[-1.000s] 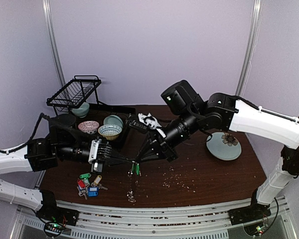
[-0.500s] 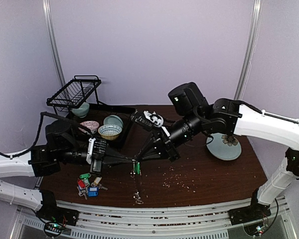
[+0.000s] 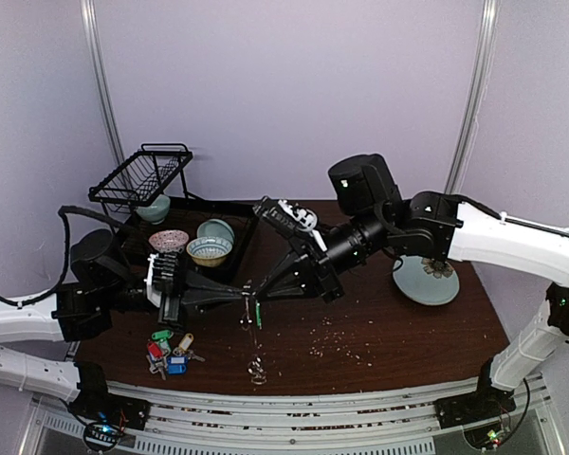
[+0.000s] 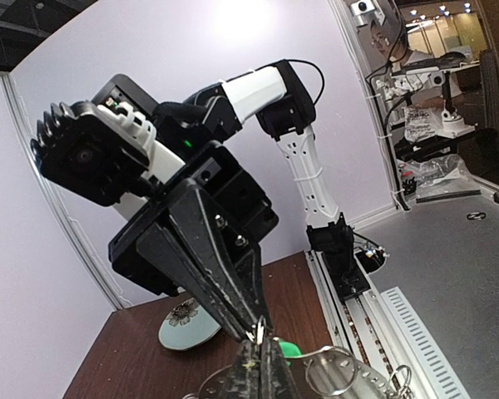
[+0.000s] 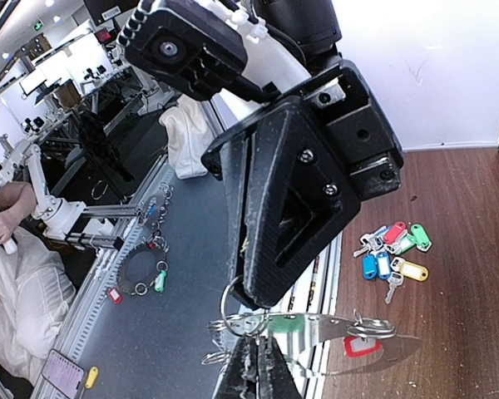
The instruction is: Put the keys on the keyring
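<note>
Grippers meet tip to tip up above the table (image 3: 408,332). Both the left gripper (image 3: 244,296) and the right gripper (image 3: 257,296) are pinched all the way closed, and their tips nearly touch. A pale green plate (image 3: 425,279) sits well off behind the right gripper's wrist. Both sets of tips clamp the rim of the keyring (image 5: 316,327), so it's held in the air and hangs down below them. A green-tagged key (image 3: 257,314) dangles just under the tips. The loose keys (image 3: 171,351) lie in a little pile on the table, down below the left gripper's wrist.
</note>
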You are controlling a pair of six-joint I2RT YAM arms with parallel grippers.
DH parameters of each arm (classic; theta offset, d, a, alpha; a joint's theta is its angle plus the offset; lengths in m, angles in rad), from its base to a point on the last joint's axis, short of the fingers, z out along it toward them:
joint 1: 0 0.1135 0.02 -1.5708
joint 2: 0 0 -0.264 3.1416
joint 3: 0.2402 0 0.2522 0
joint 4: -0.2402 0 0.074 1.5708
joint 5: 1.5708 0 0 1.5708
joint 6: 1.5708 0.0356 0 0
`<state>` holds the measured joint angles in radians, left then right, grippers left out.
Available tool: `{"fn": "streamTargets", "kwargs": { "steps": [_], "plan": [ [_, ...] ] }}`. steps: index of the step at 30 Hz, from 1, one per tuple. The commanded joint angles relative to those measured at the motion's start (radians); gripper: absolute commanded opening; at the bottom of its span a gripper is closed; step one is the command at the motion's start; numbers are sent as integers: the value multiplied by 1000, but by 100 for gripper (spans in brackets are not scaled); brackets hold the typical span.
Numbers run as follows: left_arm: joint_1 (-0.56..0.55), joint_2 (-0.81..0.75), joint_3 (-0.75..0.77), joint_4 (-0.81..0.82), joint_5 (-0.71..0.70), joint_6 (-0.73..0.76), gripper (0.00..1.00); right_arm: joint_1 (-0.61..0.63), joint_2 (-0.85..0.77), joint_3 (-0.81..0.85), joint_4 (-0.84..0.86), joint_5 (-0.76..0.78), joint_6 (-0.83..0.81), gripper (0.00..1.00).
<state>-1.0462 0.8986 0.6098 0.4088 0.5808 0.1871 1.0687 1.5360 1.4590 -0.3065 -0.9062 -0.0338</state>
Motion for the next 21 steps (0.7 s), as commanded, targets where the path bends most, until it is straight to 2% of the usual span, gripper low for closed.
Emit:
{"fn": "streamTargets", "kwargs": {
  "steps": [1, 21],
  "plan": [
    [5, -21, -8, 219, 24, -77, 0, -3, -15, -31, 62, -16, 54, 0],
    [3, 45, -8, 426, -26, -201, 0, 0, -25, -74, 341, -10, 168, 0]
  ]
}}
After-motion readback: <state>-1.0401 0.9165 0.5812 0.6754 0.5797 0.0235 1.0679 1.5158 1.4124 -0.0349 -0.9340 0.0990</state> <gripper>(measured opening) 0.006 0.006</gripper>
